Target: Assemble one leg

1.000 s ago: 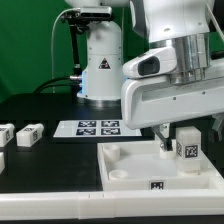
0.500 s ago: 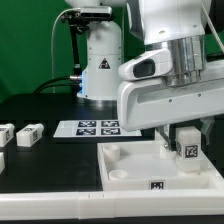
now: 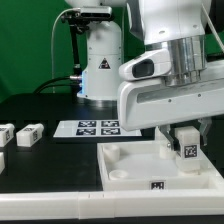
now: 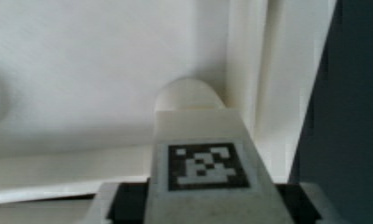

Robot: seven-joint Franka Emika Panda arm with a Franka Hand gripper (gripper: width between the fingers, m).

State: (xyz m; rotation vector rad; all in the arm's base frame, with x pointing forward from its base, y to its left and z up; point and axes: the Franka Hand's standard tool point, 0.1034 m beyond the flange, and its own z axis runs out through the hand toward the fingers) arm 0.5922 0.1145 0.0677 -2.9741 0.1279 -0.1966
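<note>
My gripper (image 3: 178, 148) is shut on a leg (image 3: 187, 149), a small white block with a black-and-white tag on its face. It holds the leg upright over the near corner, at the exterior view's right, of the large flat white square panel (image 3: 135, 168). In the wrist view the leg (image 4: 201, 140) runs out from between my fingers (image 4: 115, 203) toward a round socket in the panel (image 4: 76, 90). Whether the leg's tip touches the socket is hidden.
Two more white leg blocks (image 3: 28, 134) (image 3: 5, 135) lie at the exterior view's left, with another at the edge (image 3: 2, 159). The marker board (image 3: 92, 128) lies behind the panel. The robot base (image 3: 100, 60) stands at the back.
The gripper and the leg have shifted very slightly over the panel corner; the gripper has also shut on the leg, and otherwise nothing has moved.
</note>
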